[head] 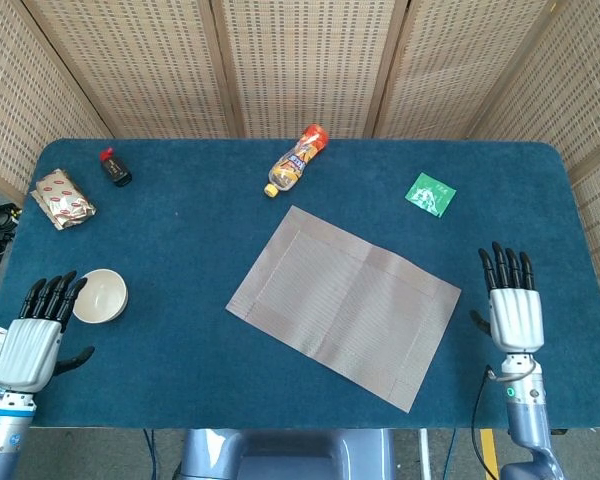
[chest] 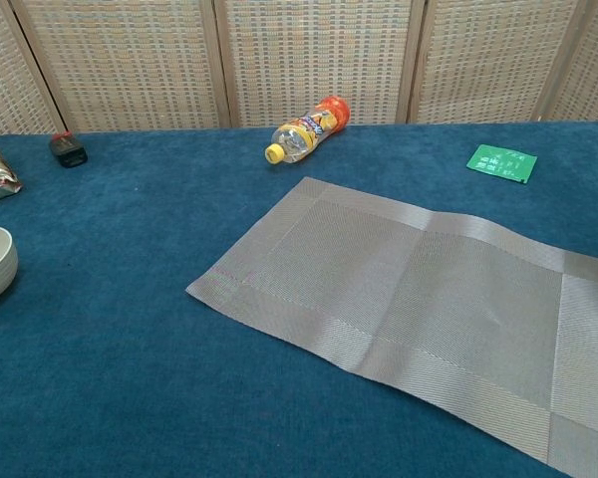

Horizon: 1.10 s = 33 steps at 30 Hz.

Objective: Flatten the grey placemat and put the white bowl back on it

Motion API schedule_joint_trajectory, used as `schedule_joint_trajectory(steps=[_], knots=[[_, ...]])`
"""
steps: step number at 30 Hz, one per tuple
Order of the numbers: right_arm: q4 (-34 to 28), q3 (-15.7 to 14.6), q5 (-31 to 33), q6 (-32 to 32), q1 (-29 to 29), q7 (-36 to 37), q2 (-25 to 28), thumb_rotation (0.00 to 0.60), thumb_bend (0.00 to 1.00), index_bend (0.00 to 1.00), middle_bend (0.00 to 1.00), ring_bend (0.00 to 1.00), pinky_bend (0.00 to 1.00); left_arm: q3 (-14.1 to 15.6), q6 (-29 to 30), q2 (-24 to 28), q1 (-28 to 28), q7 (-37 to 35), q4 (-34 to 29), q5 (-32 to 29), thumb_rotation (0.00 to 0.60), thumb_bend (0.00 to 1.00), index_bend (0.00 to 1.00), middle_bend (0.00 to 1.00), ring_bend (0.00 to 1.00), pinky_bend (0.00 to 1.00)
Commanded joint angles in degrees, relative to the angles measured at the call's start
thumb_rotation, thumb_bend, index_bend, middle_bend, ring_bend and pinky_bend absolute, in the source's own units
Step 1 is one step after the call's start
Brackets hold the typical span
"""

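Head view: grey woven rectangular placemat [head: 344,305] lies spread out mid-surface, nobody touching it!
Right hand [head: 511,309] hovers just off the mat's right corner, fingers straight and apart, holding nothing. Left hand [head: 32,338] sits at the near left edge, fingers spread and empty, fingertips just beside the round white bowl [head: 99,295], which stands upright on the blue cloth-covered surface [head: 180,240], well apart from the mat.

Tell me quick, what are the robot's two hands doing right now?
Left hand: open, holding nothing, beside the white bowl.
Right hand: open, holding nothing, apart from the grey placemat.
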Motion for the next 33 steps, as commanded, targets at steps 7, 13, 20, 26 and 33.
schedule_joint_trajectory(steps=[7,13,20,26,33], knots=[[-4.54,-5.59,-6.67,9.08,-6.97,6.87,4.44,0.600,0.18,0.03,0.00,0.00,0.00,-1.15,-2.10,-0.58,-2.55,5.02,-1.30,1.32,0.600,0.07,0.00,0.00,0.00,0.00],[-4.60,-5.91,-8.01,9.99,-7.68,7.54,5.39,0.600,0.18,0.03,0.00,0.00,0.00,-2.46,-8.52,-2.63,-6.52,8.64,-1.10,-1.12,0.600,0.07,0.00,0.00,0.00,0.00],[-6.03,-5.53,-7.85,9.77,-8.22,9.93,7.17,0.600,0.18,0.03,0.00,0.00,0.00,-5.27,-15.86,-5.70,-12.56,11.10,-0.14,-3.96,0.600,0.09,0.08,0.00,0.00,0.00],[-7.20,-5.26,-8.86,10.59,-8.62,11.50,8.57,0.600,0.18,0.03,0.00,0.00,0.00,-7.61,-19.56,-10.50,-17.47,13.43,3.64,-5.45,0.600,0.10,0.19,0.00,0.00,0.00],[-7.25,-4.84,-8.56,9.91,-8.75,12.95,9.09,0.600,0.17,0.03,0.00,0.00,0.00,-9.66,-23.12,-18.99,-22.54,16.59,11.68,-9.70,0.600,0.11,0.23,0.00,0.00,0.00]])
